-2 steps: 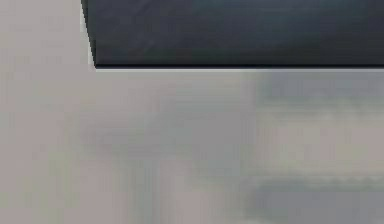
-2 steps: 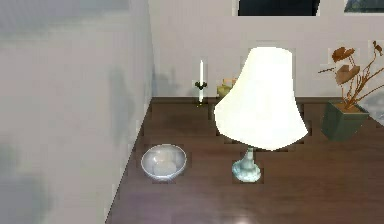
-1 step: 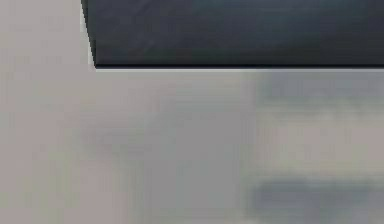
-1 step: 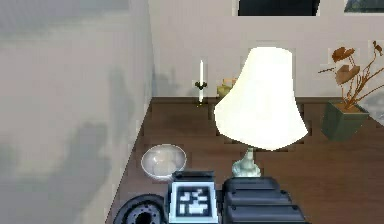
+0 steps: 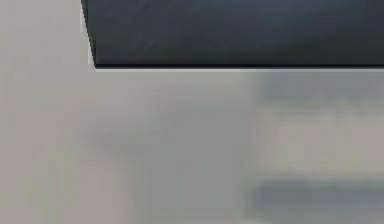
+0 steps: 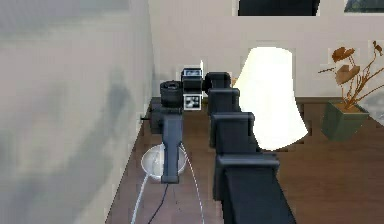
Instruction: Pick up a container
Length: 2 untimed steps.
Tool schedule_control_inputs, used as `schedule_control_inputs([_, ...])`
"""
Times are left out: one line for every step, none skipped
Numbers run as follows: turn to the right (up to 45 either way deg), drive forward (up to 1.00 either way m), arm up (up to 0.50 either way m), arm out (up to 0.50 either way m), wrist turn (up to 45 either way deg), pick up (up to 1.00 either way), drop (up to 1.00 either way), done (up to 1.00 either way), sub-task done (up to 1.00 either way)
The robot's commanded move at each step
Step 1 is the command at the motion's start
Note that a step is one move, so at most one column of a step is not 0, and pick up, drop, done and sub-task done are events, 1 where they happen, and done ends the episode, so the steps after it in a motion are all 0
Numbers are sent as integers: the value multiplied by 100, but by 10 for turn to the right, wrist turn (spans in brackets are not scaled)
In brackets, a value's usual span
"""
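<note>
Arm side view, fingers (image 6: 156,110) by wall (image 6: 70,90), tips indistinct, cannot tell state or load

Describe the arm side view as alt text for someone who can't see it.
The robot's dark arm reaches out over a dark wood floor beside a pale wall, its claw near a whitish round thing on the floor. Beyond stand a cream cone-shaped lamp and a potted plant.
</note>
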Motion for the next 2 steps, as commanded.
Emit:
schedule_control_inputs([0,0,0,0,450,0,0,0,0])
schedule_control_inputs([0,0,0,0,450,0,0,0,0])
